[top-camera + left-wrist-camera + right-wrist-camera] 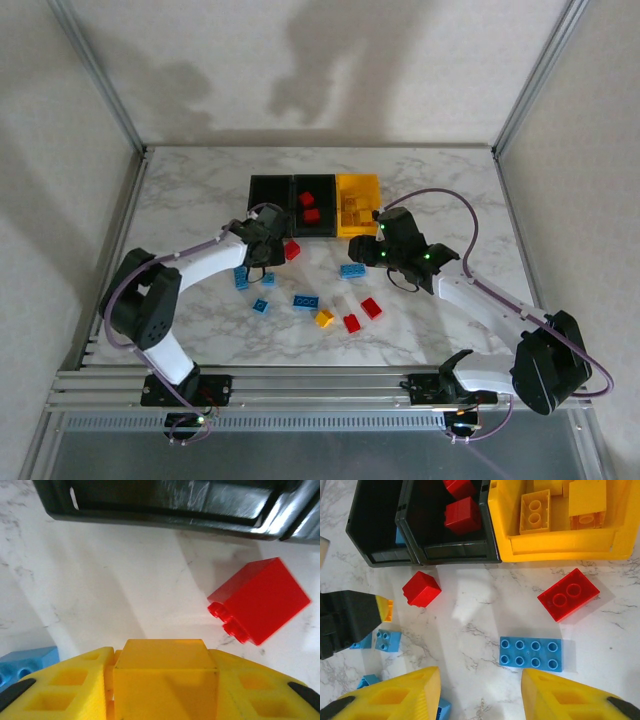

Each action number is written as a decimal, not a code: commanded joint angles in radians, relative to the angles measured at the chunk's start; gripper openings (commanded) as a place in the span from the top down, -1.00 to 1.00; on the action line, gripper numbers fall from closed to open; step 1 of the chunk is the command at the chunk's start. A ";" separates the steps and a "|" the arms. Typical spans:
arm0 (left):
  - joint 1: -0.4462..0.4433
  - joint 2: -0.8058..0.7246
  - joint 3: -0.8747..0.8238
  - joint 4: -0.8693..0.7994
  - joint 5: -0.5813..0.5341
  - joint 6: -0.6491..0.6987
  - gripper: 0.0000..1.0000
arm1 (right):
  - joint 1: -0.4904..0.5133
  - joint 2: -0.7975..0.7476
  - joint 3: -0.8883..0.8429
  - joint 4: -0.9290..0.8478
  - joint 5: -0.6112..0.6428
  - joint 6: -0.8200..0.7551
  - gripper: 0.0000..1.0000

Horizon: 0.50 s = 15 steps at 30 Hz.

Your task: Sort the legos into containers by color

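My left gripper (164,652) (266,243) is shut on a yellow lego (165,680), just in front of the black containers (165,502). A red lego (260,601) (292,250) lies on its side to the gripper's right. My right gripper (480,675) (380,245) hangs open above the table with nothing between its fingers. A blue eight-stud lego (531,653) lies just ahead of its right finger. Three joined containers stand in a row: the left black one (270,190) holds a blue lego, the middle black one (326,205) two red legos, and the yellow one (372,190) yellow legos.
Loose legos lie scattered on the marble table: blue ones (241,277) (306,301) (352,270), red ones (371,308) (351,323) and a yellow one (324,318). A red two-stud lego (568,594) sits near the yellow container. A metal frame (120,130) borders the table.
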 commanded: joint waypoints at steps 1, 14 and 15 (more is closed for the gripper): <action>0.002 -0.060 0.002 -0.051 -0.017 -0.007 0.42 | 0.007 -0.027 -0.016 0.022 -0.016 0.003 0.08; -0.116 -0.004 0.181 -0.044 0.027 -0.060 0.39 | -0.047 -0.114 -0.073 -0.073 0.100 0.107 0.06; -0.128 0.015 0.206 -0.041 0.033 -0.063 0.39 | -0.054 -0.127 -0.079 -0.086 0.116 0.121 0.06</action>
